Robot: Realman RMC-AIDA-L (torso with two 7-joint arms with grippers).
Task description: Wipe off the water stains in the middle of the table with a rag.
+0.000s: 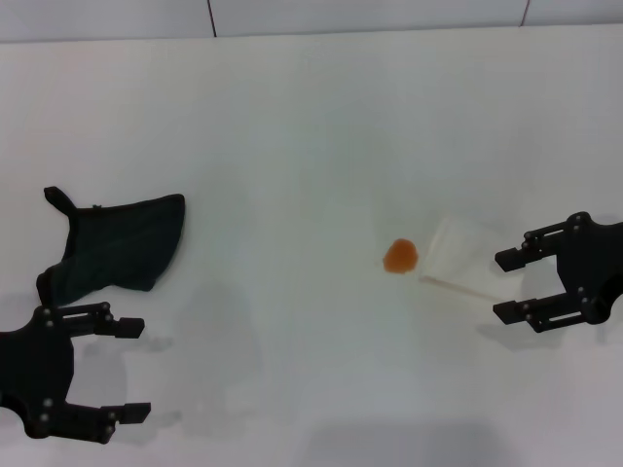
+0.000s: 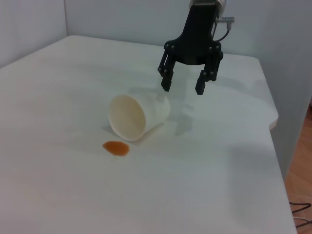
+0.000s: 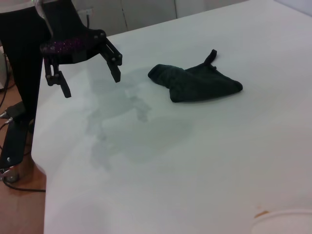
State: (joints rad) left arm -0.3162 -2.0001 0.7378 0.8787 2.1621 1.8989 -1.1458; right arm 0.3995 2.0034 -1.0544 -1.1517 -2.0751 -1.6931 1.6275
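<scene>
A small orange-brown water stain (image 1: 400, 256) (image 2: 116, 147) lies right of the middle of the white table (image 1: 292, 146); only its edge (image 3: 261, 213) shows in the right wrist view. The dark green-black rag (image 1: 119, 246) (image 3: 197, 84) lies flat at the left, a loop tab at its far corner. My left gripper (image 1: 125, 371) (image 3: 86, 69) hovers open at the near left, just in front of the rag and apart from it. At the right edge my right gripper (image 1: 503, 286) (image 2: 184, 81) is open, beside the cup, holding nothing.
A white paper cup (image 1: 458, 257) (image 2: 137, 116) lies tipped on its side just right of the stain, its mouth facing the stain. In the right wrist view the table's edge (image 3: 41, 175) drops to the floor near the left arm.
</scene>
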